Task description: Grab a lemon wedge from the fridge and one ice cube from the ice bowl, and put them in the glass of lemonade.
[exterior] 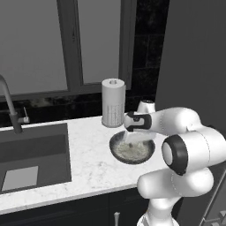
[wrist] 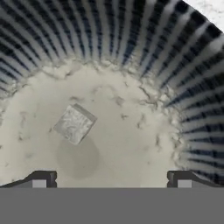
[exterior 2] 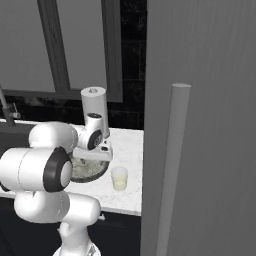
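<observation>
the ice bowl is set on the worktop, before the paper towel roll; an ice cube lies in it, the glass of lemonade just beside.

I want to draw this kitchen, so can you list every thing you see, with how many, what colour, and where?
ice bowl: one, dark grey rim, pale speckled inside, on the counter under the end effector.
ice cube: one, whitish, lying inside the bowl.
glass of lemonade: one, clear with pale yellow drink, right of the bowl.
fridge: one, grey, right of the counter, door shut.
dotted cylinder: one, white, behind the bowl.
sink: one, dark grey, left side of the counter.
faucet: one, grey, behind the sink.
counter: one, white marble.
end effector: one, open, just above the bowl.
</observation>
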### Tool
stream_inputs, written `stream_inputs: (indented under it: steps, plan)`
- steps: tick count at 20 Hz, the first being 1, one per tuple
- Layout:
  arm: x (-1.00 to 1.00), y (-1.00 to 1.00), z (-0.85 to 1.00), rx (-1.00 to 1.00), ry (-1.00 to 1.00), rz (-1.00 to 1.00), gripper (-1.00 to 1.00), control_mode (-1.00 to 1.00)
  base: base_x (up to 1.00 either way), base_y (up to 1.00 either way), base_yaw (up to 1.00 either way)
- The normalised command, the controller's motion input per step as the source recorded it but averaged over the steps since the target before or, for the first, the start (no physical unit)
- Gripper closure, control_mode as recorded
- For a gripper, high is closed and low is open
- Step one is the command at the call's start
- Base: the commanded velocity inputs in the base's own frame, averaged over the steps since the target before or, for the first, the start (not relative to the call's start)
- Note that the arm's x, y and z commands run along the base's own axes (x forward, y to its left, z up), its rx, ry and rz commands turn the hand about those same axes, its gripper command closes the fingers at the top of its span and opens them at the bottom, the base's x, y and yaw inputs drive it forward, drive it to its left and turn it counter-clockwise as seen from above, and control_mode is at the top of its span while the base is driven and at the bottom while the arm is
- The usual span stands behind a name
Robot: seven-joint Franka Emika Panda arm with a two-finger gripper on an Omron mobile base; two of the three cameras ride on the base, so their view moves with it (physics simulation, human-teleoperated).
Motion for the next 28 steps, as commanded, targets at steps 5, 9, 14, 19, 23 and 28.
stream_inputs:
  steps: [5, 9, 14, 19, 23, 28]
  plan:
    - [-0.03, 0.27, 0.12, 0.0, -0.02, 0.0, -1.0, -1.0, 0.0, 0.0, 0.0]
    - [0.0, 0.18, 0.0, 0.0, -0.01, 0.0, -1.0, -1.0, 0.0, 0.0, 0.0]
    - [0.03, 0.06, 0.0, 0.0, 0.0, 0.0, -1.0, -1.0, 0.0, 0.0, 0.0]
    - [0.26, 0.0, 0.0, 0.0, 0.0, -0.01, -1.0, -1.0, 0.0, 0.0, 0.0]
    - [0.14, 0.0, 0.0, 0.0, 0.0, 0.0, -1.0, -1.0, 0.0, 0.0, 0.0]
    - [0.0, 0.01, -0.48, 0.0, 0.0, 0.0, -1.0, -1.0, 0.0, 0.0, 0.0]
